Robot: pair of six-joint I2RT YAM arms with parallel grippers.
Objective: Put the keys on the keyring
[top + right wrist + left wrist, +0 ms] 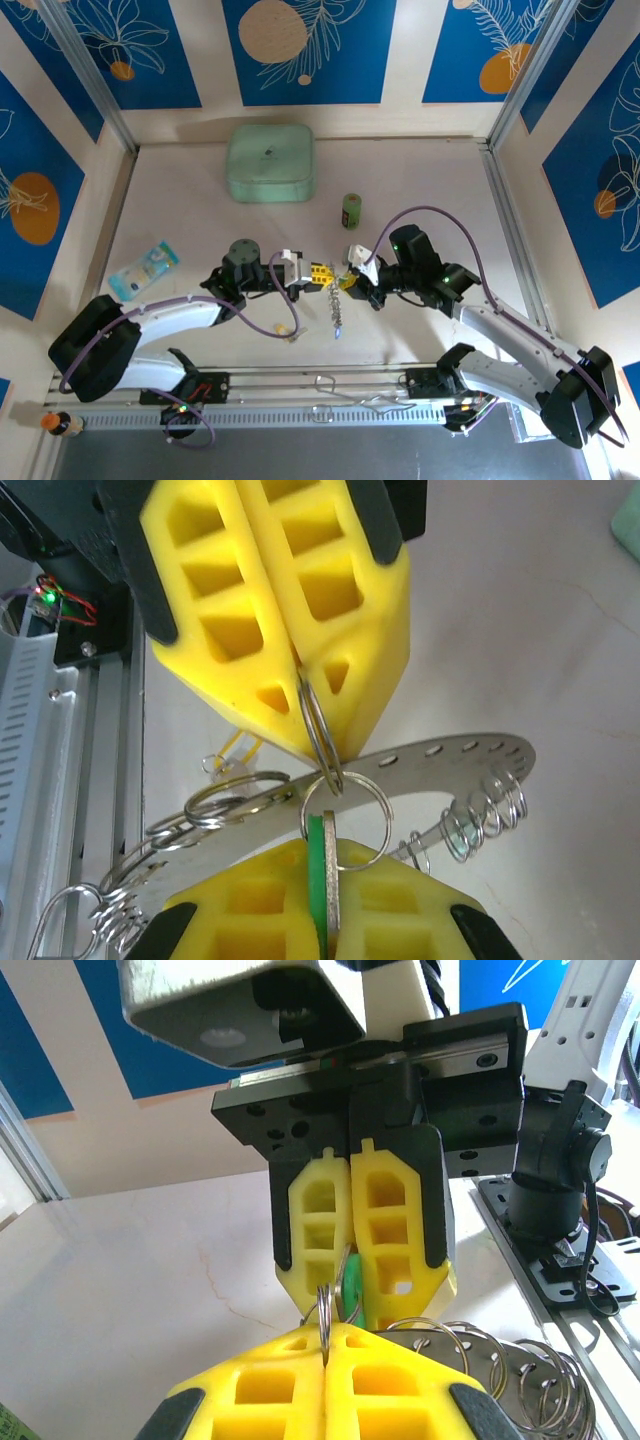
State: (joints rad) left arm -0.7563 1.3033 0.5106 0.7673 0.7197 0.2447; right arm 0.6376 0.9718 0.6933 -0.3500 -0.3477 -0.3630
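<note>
Starting at the bottom of the top view, the two arms reach up from the near rail and meet at frame centre, above the bare worktop [200, 220]. The left gripper [322, 273] has its yellow jaws clenched on the keyring [337, 308], pinching one of its thin wire loops [314, 718] edge-on. The rest of the bundle dangles below and between the two arms. In the right wrist view that bundle shows as a flat perforated metal band [450, 760], a coiled section [485, 815] at right and several stacked rings [225, 802] at left.

The right gripper [351, 283] meets the left one tip to tip. Its jaws are clamped on a green key [317, 880], whose small split ring [352, 820] stands up out of them. That split ring seems to be linked through the loop the left jaws hold. Whether it is fully wound on or only partly started cannot be told.

By my reading, the green key is at or near the joining step. A thin yellow piece [238, 748] lying on the worktop behind the stacked rings may be another key, but it is too small to say, so the count of keys left is unclear.

Farther up the frame stands a small green cylinder [351, 210], and beyond it a mint-green box [270, 162].
</note>
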